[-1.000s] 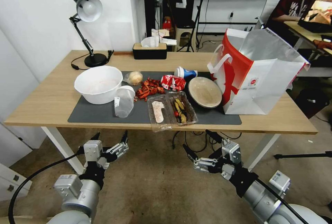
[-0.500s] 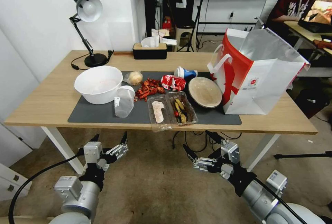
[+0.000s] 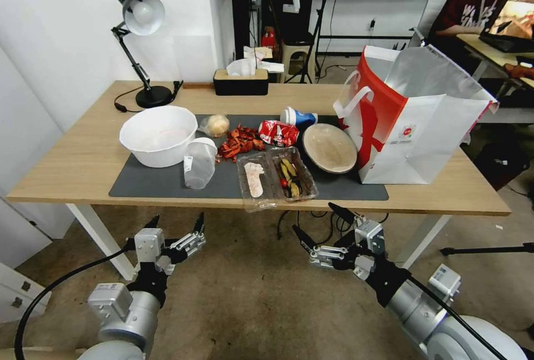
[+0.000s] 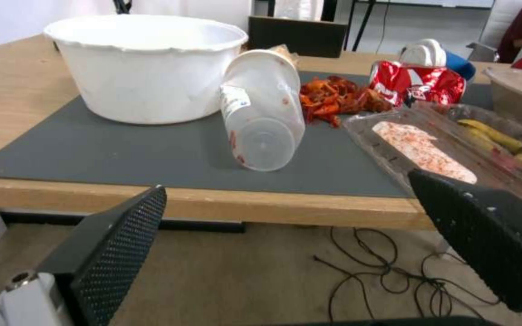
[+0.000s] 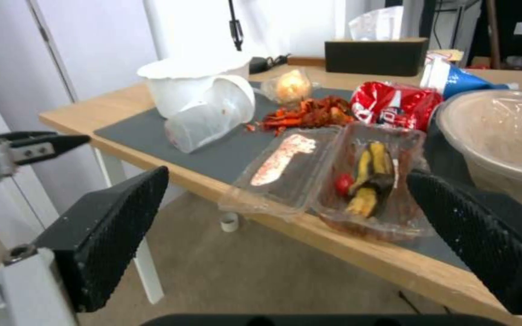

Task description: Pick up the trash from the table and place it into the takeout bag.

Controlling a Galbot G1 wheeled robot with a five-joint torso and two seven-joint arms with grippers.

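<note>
Head view showed the long light-wood worktop (image 3: 83, 165) with a dark grey mat (image 3: 150, 182) carrying the litter. A big white round bowl (image 3: 158, 136) sat at the mat's left end, and a clear plastic cup (image 3: 199, 163) lay on its side just beside it. Behind the cup rested a plastic-wrapped yellowish ball (image 3: 216, 124), and next to that a heap of red food scraps (image 3: 240, 142). A crumpled red drink can lay touching a tipped blue-and-white cup (image 3: 298, 117). A clear hinged plastic tray (image 3: 276, 177) with leftovers reached the mat's front edge. A beige round dish (image 3: 329, 148) sat upright beside the boxy white-and-red takeout bag (image 3: 414, 126), which stood open at the worktop's right end, its silvery lining showing. A black desk lamp (image 3: 142, 43) and a black tissue box (image 3: 241, 82) stood along the far edge.

Both arms hung below the worktop's front edge, over the floor. The left gripper (image 3: 173, 225) was released, its fingers spread wide and holding nothing, below the bowl. The right gripper (image 3: 320, 222) was likewise spread and empty, below the tray. From the right wrist view, the tray (image 5: 333, 176) lay nearest, between the two dark finger pads.
</note>
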